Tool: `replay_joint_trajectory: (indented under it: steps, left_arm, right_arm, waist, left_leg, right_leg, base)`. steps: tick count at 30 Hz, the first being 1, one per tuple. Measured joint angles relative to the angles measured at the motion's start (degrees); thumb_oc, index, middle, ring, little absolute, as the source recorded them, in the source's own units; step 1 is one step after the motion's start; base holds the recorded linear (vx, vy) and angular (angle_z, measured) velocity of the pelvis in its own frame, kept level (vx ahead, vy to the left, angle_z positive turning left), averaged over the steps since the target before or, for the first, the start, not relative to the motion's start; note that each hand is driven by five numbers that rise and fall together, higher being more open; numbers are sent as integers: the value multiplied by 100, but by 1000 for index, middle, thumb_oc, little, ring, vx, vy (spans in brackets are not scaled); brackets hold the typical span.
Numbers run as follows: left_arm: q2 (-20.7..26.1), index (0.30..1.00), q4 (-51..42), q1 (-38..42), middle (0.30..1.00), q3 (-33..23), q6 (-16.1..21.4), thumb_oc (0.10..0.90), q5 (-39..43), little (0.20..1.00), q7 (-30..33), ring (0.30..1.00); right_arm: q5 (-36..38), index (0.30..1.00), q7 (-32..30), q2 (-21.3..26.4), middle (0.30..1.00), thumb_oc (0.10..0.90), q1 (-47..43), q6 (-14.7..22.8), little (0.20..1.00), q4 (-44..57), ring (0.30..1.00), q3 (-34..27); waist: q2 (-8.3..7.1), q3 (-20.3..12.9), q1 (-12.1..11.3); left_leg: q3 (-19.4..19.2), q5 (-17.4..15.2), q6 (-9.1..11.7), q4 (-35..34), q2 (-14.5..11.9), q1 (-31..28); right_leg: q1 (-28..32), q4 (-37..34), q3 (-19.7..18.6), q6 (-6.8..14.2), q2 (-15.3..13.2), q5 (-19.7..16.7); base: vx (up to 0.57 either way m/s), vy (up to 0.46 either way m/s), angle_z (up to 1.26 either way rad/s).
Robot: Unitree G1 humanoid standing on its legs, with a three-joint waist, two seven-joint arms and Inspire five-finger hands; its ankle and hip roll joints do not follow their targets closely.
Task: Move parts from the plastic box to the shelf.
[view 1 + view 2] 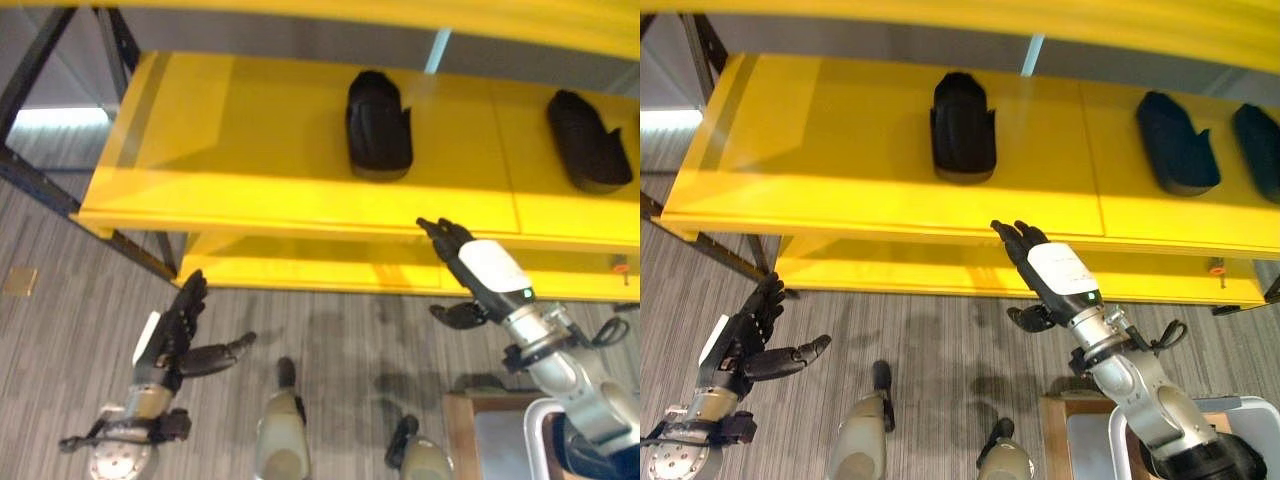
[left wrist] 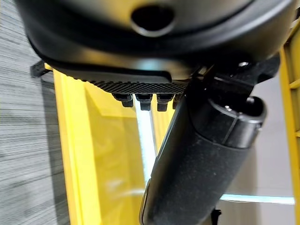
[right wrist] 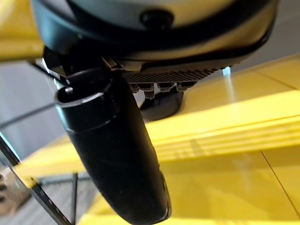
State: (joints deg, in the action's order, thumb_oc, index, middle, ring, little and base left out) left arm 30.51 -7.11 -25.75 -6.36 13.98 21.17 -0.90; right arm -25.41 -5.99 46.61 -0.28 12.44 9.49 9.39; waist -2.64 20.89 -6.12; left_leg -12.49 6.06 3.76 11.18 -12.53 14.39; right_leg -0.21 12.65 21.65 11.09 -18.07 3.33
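Fingers of the right hand (image 1: 1060,275) stretch straight and empty toward the yellow shelf's (image 1: 840,190) front edge. Just beyond them lies a black part (image 1: 962,128); two more parts (image 1: 1177,142) sit off to its right. Left hand (image 1: 170,340) is held up, apparently relaxed and empty.

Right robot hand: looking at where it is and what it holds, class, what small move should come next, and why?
Probably draw back toward the plastic box for another part. The right robot hand hangs open and holds nothing at the yellow shelf's front edge, while black parts already lie on the shelf. The left robot hand is open, about as high as the right one.
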Motion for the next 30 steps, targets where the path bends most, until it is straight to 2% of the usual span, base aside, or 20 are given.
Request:
replay_joint_trajectory:
  steps: [4,6,9,10,11,12,16,18,21,25,30]
  left_arm:
    - [-41,1000,9,-217,1000,-4,2,900,-19,1000,-102,1000]
    - [-95,1000,58,-408,1000,3,2,900,-21,1000,-146,1000]
    - [-225,1000,173,-571,1000,51,2,900,-20,1000,-234,1000]
    - [-267,1000,256,-635,1000,123,2,900,-19,1000,-233,1000]
    - [-270,1000,267,-690,1000,168,0,900,-19,1000,-235,1000]
    - [-338,1000,289,-694,1000,260,2,900,-3,1000,-285,1000]
    - [-706,1000,517,-621,1000,556,-16,900,74,1000,-399,1000]
    - [-732,1000,520,-632,1000,686,-15,900,101,1000,-487,1000]
    - [-755,1000,558,-550,1000,749,-15,900,110,1000,-479,1000]
    - [-755,1000,627,-293,1000,750,-11,900,119,1000,-436,1000]
    - [-699,1000,635,-22,1000,805,-9,900,113,1000,-355,1000]
  right_arm:
    - [498,1000,85,-345,1000,900,476,105,1000,220,1000,-240]
    - [854,1000,245,-596,1000,900,905,172,1000,431,1000,-423]
    - [1542,1000,425,-1274,1000,900,1555,232,1000,429,1000,-593]
    - [1736,1000,484,-1376,1000,900,1778,228,1000,429,1000,-581]
    - [1794,1000,557,-1366,1000,900,1875,213,1000,428,1000,-569]
    - [2173,1000,680,-1503,1000,900,2117,217,1000,402,1000,-616]
    - [2823,1000,775,-1818,1000,900,2537,143,1000,340,1000,-562]
    - [2914,1000,827,-1799,1000,900,2587,97,1000,313,1000,-553]
    - [3235,1000,862,-1858,1000,900,2638,79,1000,305,1000,-538]
    - [3407,1000,858,-1991,1000,900,2610,75,1000,304,1000,-422]
    - [3501,1000,918,-2058,1000,900,2615,11,1000,303,1000,-224]
  waist:
    - [-15,-312,26]
    - [2,-537,131]
    - [-11,-839,183]
    - [3,-1008,220]
    - [10,-1070,288]
    - [35,-1137,372]
    - [92,-1388,520]
    - [107,-1562,604]
    - [92,-1709,604]
    - [-2,-1859,614]
    - [-157,-1914,638]
  left_leg:
    - [-88,4,-5,-171,73,-268]
    - [-175,-5,34,-281,89,-455]
    - [-310,27,76,-542,138,-755]
    - [-311,38,98,-631,167,-770]
    - [-319,57,106,-681,176,-811]
    - [-393,108,119,-781,177,-922]
    - [-511,176,136,-1056,225,-1201]
    - [-590,214,136,-1176,268,-1287]
    - [-734,214,118,-1336,394,-1552]
    - [-855,192,70,-1471,672,-1763]
    - [-894,125,-32,-1428,886,-1811]
  right_leg:
    - [250,-224,-9,34,-9,-53]
    - [401,-434,-39,50,0,-122]
    - [592,-665,-86,57,10,-187]
    - [635,-729,-68,74,5,-198]
    - [658,-764,-62,83,4,-211]
    - [698,-809,-82,74,20,-222]
    - [784,-891,-174,79,-2,-239]
    - [762,-915,-240,100,-37,-247]
    - [838,-879,-387,163,-177,-260]
    - [871,-881,-468,242,-427,-260]
    - [913,-805,-531,296,-654,-297]
  base:
    - [51,24,-6]
    - [58,44,-14]
    - [23,37,-15]
    - [37,56,-4]
    - [37,82,-4]
    - [37,93,-10]
    - [-1,83,-15]
    - [13,141,-15]
    - [9,153,-20]
    - [2,108,-10]
    - [19,94,-1]
